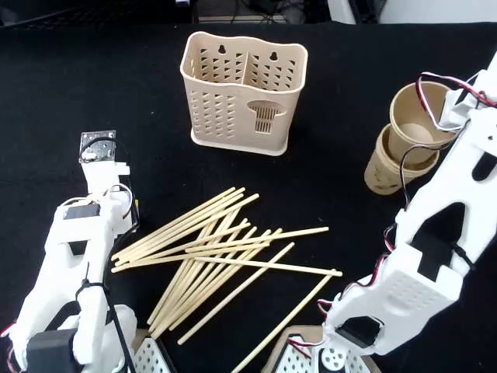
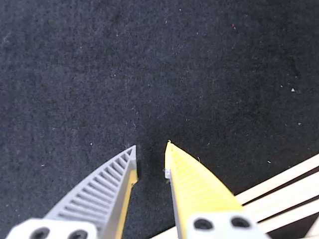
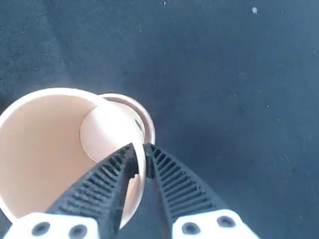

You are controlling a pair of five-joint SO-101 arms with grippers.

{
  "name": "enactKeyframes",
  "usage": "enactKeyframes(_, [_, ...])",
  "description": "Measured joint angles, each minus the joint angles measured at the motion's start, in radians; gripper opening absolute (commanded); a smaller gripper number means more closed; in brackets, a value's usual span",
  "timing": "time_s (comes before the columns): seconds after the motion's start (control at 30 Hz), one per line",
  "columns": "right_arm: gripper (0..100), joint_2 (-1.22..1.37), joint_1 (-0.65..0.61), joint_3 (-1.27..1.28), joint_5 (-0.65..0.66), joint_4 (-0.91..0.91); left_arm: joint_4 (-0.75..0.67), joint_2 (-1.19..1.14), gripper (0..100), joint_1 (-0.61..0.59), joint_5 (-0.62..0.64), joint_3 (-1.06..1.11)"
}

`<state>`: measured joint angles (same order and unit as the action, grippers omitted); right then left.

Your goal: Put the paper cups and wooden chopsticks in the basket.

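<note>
Where I look down from above, the basket (image 1: 245, 93) stands upright at the far middle of the table (image 1: 62, 78). Chopsticks (image 1: 221, 256) lie in a loose heap nearer the arms. Two cups (image 1: 415, 116) are at right, one held up over the other, under the right arm.

Left wrist: left gripper (image 2: 151, 147) parted by a narrow gap, holding nothing, over bare table. Chopstick ends lie just beside its yellow finger (image 2: 194, 184).

Right wrist: right gripper (image 3: 141, 147) pinched closed on the near cup (image 3: 45, 149) at its rim.
</note>
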<state>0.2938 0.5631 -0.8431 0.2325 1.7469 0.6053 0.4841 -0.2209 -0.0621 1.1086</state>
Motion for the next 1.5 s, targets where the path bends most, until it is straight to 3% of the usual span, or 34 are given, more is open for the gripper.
enactKeyframes(0.2, [2.0, 0.012, 0.0, 0.025, 0.0, 0.006, 0.0, 0.0, 11, 0.0, 0.0, 0.0])
enactKeyframes(0.37, [17.5, 0.055, 0.0, 0.08, 0.0, 0.006, 0.0, 0.0, 11, 0.0, 0.0, 0.0])
enactKeyframes(0.43, [19.4, 0.057, 0.0, 0.081, 0.0, 0.006, 0.0, 0.0, 11, 0.0, 0.0, 0.0])
enactKeyframes(0.6, [13.7, 0.057, 0.0, 0.081, 0.0, 0.006, 0.0, 0.0, 11, 0.0, 0.0, 0.0])
enactKeyframes(0.73, [0.7, 0.04, 0.0, 0.081, 0.0, 0.006, 0.0, 0.0, 11, 0.0, 0.0, 0.0])
enactKeyframes(1.3, [1.2, 0.008, -0.029, 0.206, 0.078, 0.006, 0.0, 0.0, 11, 0.0, 0.0, 0.0])
enactKeyframes(1.5, [1.2, -0.172, -0.063, 0.236, 0.078, 0.006, 0.0, 0.0, 11, 0.003, 0.0, 0.0])
